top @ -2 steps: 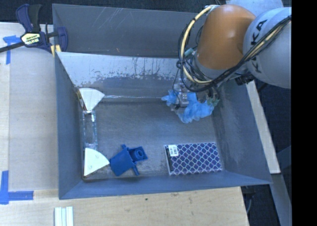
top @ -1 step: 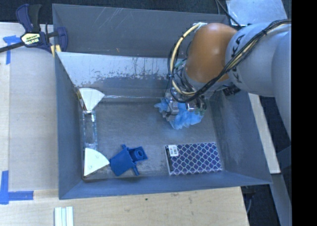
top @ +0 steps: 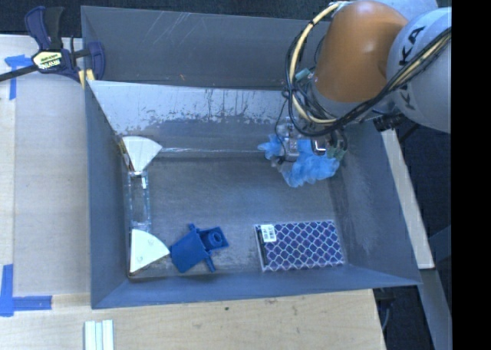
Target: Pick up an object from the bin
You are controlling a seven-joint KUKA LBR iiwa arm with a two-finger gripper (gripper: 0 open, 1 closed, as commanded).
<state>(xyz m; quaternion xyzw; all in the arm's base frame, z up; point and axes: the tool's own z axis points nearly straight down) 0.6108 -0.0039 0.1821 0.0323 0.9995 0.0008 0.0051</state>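
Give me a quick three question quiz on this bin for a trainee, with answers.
1. True or false: the patterned box lies by the bin wall at the view's bottom.
2. Which thing is nearest the gripper? A white cone; B light blue crumpled thing; C patterned box.
3. Fill in: the dark blue plastic piece lies to the view's ____ of the patterned box.
Key: 1 true; 2 B; 3 left.

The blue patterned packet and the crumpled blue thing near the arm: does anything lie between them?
Nothing does. In the camera view, only bare grey bin floor separates the patterned packet from the crumpled blue thing.
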